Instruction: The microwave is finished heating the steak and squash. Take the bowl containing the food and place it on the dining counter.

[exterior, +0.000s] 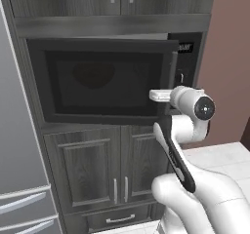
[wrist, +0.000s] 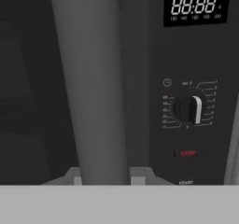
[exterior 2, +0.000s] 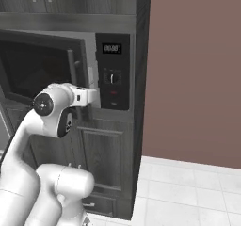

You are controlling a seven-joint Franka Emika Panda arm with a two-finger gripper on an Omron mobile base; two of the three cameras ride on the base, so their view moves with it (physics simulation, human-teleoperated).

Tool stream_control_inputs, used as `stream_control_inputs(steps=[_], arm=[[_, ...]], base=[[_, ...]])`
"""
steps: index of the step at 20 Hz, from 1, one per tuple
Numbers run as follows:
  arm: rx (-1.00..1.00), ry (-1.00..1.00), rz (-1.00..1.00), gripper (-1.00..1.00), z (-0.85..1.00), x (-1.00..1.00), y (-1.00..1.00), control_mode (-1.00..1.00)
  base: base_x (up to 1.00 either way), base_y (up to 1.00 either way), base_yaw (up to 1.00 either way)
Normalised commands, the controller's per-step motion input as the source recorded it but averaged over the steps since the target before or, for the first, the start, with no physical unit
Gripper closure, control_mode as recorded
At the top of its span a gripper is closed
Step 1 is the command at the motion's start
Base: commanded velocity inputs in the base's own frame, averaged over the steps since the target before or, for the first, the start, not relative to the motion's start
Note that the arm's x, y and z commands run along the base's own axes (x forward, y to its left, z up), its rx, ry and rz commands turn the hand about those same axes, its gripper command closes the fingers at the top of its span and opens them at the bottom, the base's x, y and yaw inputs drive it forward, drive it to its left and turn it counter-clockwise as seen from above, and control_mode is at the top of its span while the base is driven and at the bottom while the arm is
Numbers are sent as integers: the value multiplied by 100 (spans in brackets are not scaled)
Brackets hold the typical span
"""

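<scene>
The built-in black microwave (exterior: 97, 79) sits in a dark wood cabinet wall, and its dark glass door looks slightly ajar at the handle side. My gripper (exterior: 161, 97) (exterior 2: 92, 98) (wrist: 107, 178) is shut on the long grey bar handle (wrist: 91, 78) (exterior 2: 71, 67), low on the bar. Just right of it is the black control panel (wrist: 191, 108) (exterior 2: 112, 72) with its display and dial. A dim rounded shape (exterior: 93, 74) shows through the glass. The bowl, steak and squash are hidden behind the door. The dining counter is out of view.
A steel fridge (exterior: 14, 130) stands left of the microwave. Dark cabinet doors (exterior: 93, 165) and a drawer lie below it, more cabinets above. A reddish-brown wall (exterior 2: 193, 69) and white tiled floor (exterior 2: 188, 187) lie to the right.
</scene>
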Motion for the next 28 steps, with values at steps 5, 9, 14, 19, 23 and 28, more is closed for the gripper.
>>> stream_control_inputs(steps=[5,9,14,19,23,28], arm=[[0,0,1,100,74,-100,29,-100],[0,0,4,100,67,-100,49,-100],[0,0,4,-100,65,-100,61,-100],[0,-2,9,-100,21,-100,36,-100],[0,-4,13,-100,-18,-100,0,-100],[4,-12,12,-100,-7,-100,-41,-100]], base=[[0,0,0],[0,0,0],[0,0,0],[0,0,0],[0,0,0],[0,0,0]])
